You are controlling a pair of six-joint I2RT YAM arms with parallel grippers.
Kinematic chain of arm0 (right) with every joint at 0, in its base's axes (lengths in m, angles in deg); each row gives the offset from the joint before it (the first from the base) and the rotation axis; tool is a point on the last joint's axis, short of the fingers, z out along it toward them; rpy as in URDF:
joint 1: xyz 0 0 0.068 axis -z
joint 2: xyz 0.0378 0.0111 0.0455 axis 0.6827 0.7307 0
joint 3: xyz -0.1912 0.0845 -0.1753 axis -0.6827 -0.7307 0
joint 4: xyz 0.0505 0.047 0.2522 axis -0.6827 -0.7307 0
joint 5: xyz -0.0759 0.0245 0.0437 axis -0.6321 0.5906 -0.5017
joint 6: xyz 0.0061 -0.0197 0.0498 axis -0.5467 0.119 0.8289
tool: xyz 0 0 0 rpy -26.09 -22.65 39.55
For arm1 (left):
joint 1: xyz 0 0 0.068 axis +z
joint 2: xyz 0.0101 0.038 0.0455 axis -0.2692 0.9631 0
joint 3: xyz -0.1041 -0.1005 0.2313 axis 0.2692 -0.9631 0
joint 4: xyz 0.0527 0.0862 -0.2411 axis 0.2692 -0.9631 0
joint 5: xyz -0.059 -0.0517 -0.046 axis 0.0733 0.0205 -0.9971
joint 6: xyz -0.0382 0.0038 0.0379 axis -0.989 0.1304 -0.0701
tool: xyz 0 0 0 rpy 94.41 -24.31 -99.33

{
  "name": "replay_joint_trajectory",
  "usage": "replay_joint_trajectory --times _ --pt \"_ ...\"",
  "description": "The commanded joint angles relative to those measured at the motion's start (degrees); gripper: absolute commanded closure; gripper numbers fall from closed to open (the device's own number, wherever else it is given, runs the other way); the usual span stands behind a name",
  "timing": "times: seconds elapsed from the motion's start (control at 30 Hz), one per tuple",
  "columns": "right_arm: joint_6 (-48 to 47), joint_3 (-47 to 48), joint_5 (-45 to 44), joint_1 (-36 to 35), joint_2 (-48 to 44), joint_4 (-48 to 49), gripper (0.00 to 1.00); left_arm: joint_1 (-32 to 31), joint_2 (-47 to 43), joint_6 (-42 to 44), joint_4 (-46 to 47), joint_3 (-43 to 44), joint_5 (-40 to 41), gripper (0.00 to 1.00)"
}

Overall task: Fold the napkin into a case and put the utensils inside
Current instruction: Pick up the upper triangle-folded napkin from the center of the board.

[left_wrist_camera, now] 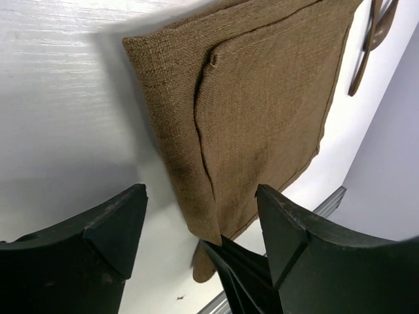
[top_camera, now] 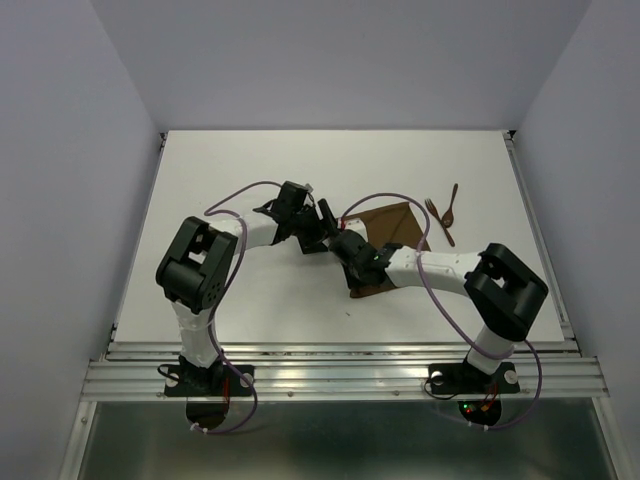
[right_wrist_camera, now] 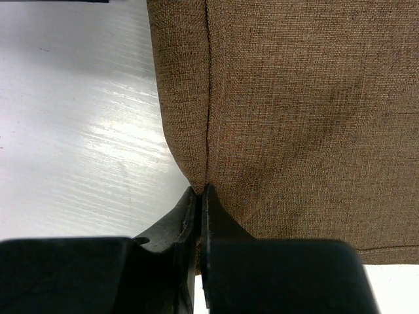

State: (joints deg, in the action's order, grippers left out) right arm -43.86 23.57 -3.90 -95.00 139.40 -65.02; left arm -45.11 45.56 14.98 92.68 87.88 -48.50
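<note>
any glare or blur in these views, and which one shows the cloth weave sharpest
Right wrist: napkin weave sharpest, streaky glare on the table. Left wrist: table's far edge washed out and smeared, near fingers dark and soft. Top external: even light, soft shadows, utensils tiny, no detail.

1. Top view: even, diffuse overhead light. The white matte table point(top_camera: 250, 170) reads bright, and shadows on it are soft and short.
2. Left wrist view: the table is overexposed along the top edge. A broad grey shadow lies beside the dark brown woven cloth napkin point(left_wrist_camera: 262, 98). The far top corner is blurred.
3. Right wrist view: streaked glare on the table. The weave is sharp. The right gripper point(right_wrist_camera: 200, 193) is underexposed, featureless black.
</note>
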Motion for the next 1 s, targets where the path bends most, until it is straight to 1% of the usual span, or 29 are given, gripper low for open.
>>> replay_joint_trajectory --times 0.0,0.2,0.43,0.63,0.73,0.77,0.8,0.97 --pt "-0.7 -0.6 -0.1 -0.7 -3.4 2.5 0.99 0.1 0.4 2.6 2.8 0.8 0.1 0.23" --pt "-1.2 -2.0 0.3 -0.7 -6.6 3.0 0.99 -0.1 0.4 4.5 4.2 -1.0 0.7 0.23" --pt "-1.2 -2.3 1.3 -0.7 -6.9 3.0 0.99 -0.6 4.2 4.5 7.6 -0.4 -0.8 0.26" --pt "-1.1 -2.4 1.5 -0.7 -7.3 3.0 0.99 -1.0 5.1 3.3 10.2 -1.3 -0.4 0.32" --pt "-0.8 -2.8 1.6 -0.7 -7.6 3.0 0.99 -1.0 5.1 2.5 12.9 -2.6 -0.1 0.4" --pt "-0.8 -2.9 1.6 -0.7 -7.6 3.0 0.99 -1.0 5.1 2.3 13.6 -2.9 -0.1 0.4" --pt "-0.7 -2.9 1.5 -0.7 -7.9 3.0 0.99 -1.0 5.1 2.0 15.1 -3.7 -0.1 0.43" --pt "-0.6 -3.0 1.4 -0.7 -8.3 3.0 0.99 -1.0 5.0 -0.3 20.0 -6.0 -0.1 0.45"
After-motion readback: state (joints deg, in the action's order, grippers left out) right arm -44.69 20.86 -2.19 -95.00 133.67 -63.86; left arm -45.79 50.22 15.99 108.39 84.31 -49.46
